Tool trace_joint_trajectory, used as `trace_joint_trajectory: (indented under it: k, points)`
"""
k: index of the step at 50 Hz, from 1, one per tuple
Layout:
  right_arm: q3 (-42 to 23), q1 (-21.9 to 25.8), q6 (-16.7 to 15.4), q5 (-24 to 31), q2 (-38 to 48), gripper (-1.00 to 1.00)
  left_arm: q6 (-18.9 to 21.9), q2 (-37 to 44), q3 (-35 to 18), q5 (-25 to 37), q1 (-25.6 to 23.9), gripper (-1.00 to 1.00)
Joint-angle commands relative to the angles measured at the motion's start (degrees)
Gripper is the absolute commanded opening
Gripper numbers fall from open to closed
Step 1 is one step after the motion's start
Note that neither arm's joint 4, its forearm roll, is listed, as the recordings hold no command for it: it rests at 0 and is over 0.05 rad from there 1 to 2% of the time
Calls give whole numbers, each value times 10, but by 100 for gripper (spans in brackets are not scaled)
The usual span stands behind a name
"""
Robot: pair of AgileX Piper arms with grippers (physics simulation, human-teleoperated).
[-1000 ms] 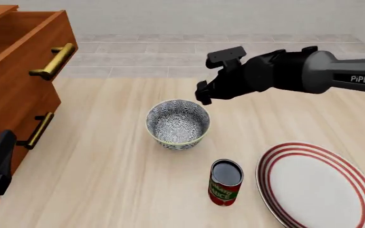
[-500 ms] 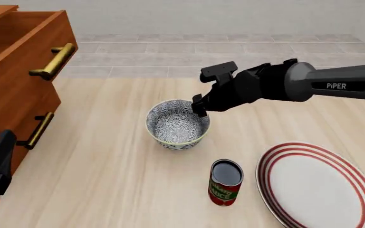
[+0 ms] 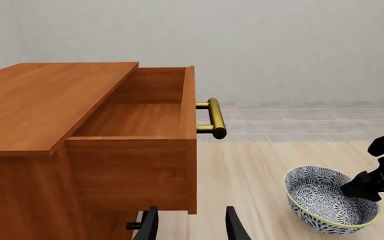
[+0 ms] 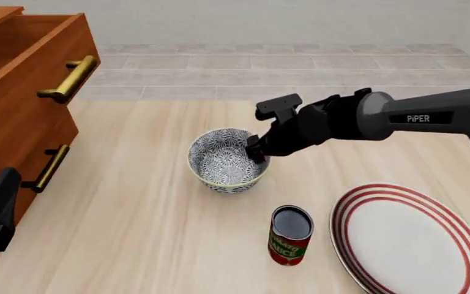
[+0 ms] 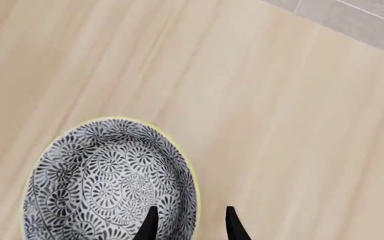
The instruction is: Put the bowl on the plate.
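front view: the bowl (image 4: 228,160) stands upright on the wooden table (image 4: 137,220), near the middle, well apart from the plate (image 4: 415,239), which lies flat toward the near right corner and is cut by the picture's edge. a can (image 4: 290,235) stands between them, nearer the viewer, just left of the plate and touching neither. the right gripper (image 4: 256,150) reaches in from the right and sits at the bowl's right-hand rim, tips pointing down. right wrist view: the two fingertips (image 5: 148,225) are parted and straddle the bowl's (image 5: 105,180) yellowish rim, one tip over the patterned inside, the other over bare table (image 5: 285,130) outside; whether either tip touches the wall cannot be told, and the bowl rests on the table, not lifted. left wrist view: the left gripper (image 3: 190,225) hangs with its fingers spread and nothing between them, near the wooden dresser (image 3: 65,145) at the table's left, whose top drawer (image 3: 145,115) is pulled out, brass handle (image 3: 213,118) forward; the bowl (image 3: 331,207) and the right gripper's (image 3: 365,187) dark tip at its rim show beyond
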Motion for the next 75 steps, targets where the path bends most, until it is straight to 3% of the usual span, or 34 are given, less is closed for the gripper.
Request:
trace_joint_trajectory:
  k: [1, 2, 24, 58, 75]
  points:
    - [6, -2, -1, -5, 6, 100, 0, 0, 0, 0, 0, 100]
    - [7, -2, 2, -5, 4, -100, 0, 0, 0, 0, 0, 100]
    - [2, -2, -3, -1, -6, -100, 0, 0, 0, 0, 0, 100]
    - [-13, 8, 8, 22, -89, -100, 0, 0, 0, 0, 0, 100]
    - [-2, -14, 7, 24, -133, -100, 0, 0, 0, 0, 0, 100]
